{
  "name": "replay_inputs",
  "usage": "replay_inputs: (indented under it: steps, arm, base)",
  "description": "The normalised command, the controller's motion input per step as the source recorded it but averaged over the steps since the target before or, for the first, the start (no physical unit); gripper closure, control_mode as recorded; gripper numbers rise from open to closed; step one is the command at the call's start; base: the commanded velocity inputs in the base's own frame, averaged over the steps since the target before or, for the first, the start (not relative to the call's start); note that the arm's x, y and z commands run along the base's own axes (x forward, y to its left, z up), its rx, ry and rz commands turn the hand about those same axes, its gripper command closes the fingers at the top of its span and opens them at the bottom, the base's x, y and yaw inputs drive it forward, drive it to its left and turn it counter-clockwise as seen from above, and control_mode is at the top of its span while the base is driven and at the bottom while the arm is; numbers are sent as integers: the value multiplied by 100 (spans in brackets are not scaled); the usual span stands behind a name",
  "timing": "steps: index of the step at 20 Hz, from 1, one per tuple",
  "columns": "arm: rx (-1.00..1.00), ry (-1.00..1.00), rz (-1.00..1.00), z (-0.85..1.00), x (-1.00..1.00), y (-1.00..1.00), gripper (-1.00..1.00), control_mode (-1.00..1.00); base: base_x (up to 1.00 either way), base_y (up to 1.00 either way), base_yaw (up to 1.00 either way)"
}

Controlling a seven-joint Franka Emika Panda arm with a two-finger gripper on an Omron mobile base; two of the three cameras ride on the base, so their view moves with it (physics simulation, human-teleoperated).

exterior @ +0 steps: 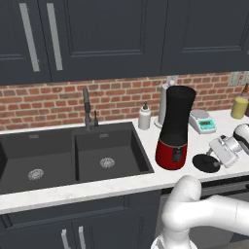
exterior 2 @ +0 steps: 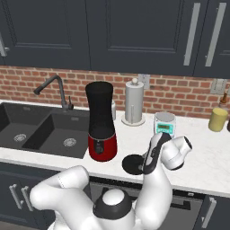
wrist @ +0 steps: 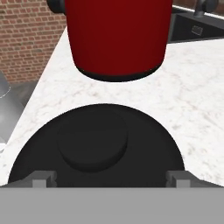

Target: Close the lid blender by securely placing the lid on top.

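Observation:
The blender (exterior: 175, 127) stands on the white counter right of the sink, a tall black jar on a glossy red base (wrist: 116, 39), its top uncovered. The lid (exterior: 206, 163), a flat black disc with a low round knob (wrist: 93, 146), lies flat on the counter just right of the blender's base. My gripper (wrist: 111, 178) is open and low over the lid, with one fingertip (wrist: 43, 178) at each side of the disc's near edge. In the right base view the hand reaches down onto the lid (exterior 2: 133, 164) from the right.
A white soap bottle (exterior: 144, 116) and a paper towel holder (exterior 2: 134, 102) stand behind the blender at the brick wall. A small kitchen scale (exterior 2: 164, 123) sits behind the hand, and a yellow jar (exterior 2: 218, 119) stands far right. The black double sink (exterior: 73, 155) lies left.

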Motion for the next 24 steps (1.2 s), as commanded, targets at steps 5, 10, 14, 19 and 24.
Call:
replay_inputs:
  steps: [5, 10, 14, 19, 24]
  arm:
    - [0, 0, 0, 0, 0, 9, -100, -100]
    - [0, 0, 0, 0, 0, 12, -100, -100]
    - [0, 0, 0, 0, 0, 7, -100, -100]
    - [0, 0, 0, 0, 0, 1, -100, -100]
    - [-1, 0, 0, 0, 0, 6, 100, -100]
  base:
    - [0, 0, 0]
    - [0, 0, 0]
    - [0, 0, 0]
    - [0, 0, 0]
    - [0, 0, 0]
